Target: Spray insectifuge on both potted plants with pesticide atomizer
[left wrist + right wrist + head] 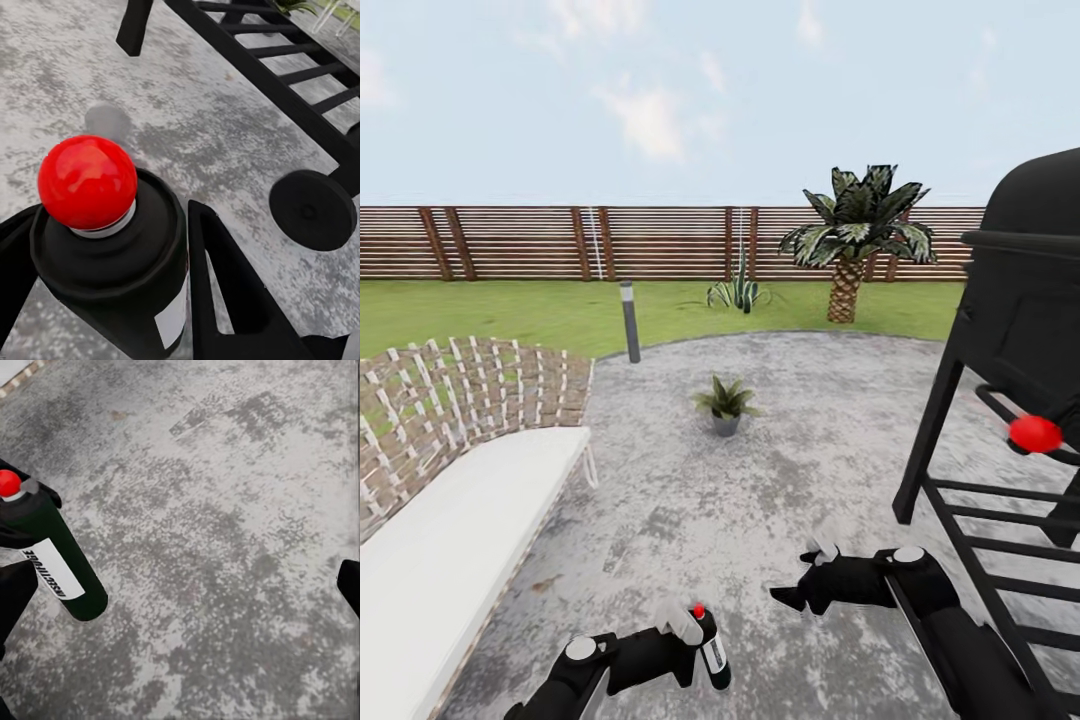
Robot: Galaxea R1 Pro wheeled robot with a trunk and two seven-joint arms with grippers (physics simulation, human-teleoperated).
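Dark green-black, with a pale label band and a red ball on top: the pesticide atomizer (710, 645) sits clamped in the left gripper (682, 640), low and near in the head view. Its long axis runs close to upright there, red tip up and tilted slightly away, the base slanting down toward the robot. The left wrist view looks down on the red cap, with black fingers (225, 277) pressing the atomizer's (112, 247) dark body on either side. From the right wrist view the bottle (56, 559) lies diagonally across the grey paving (225, 547), label lettering showing.

The right gripper (810, 580) hangs just right of centre, holding nothing; whether its fingers are spread or closed, I cannot tell.

Mottled grey paving (760, 480) spreads underfoot in a rounded patch. One potted plant (726, 402) stands on it straight ahead, well apart from the bottle, pointed leaves over a little grey pot. A black barbecue frame (1000, 400) looms at the right. A white-cushioned wicker lounger (450, 500) lies at the left. Farther off: a short grey post (629, 321), green lawn (480, 310), a spiky plant (738, 290), a palm (855, 235), and a brown slatted fence (560, 243) under pale sky.
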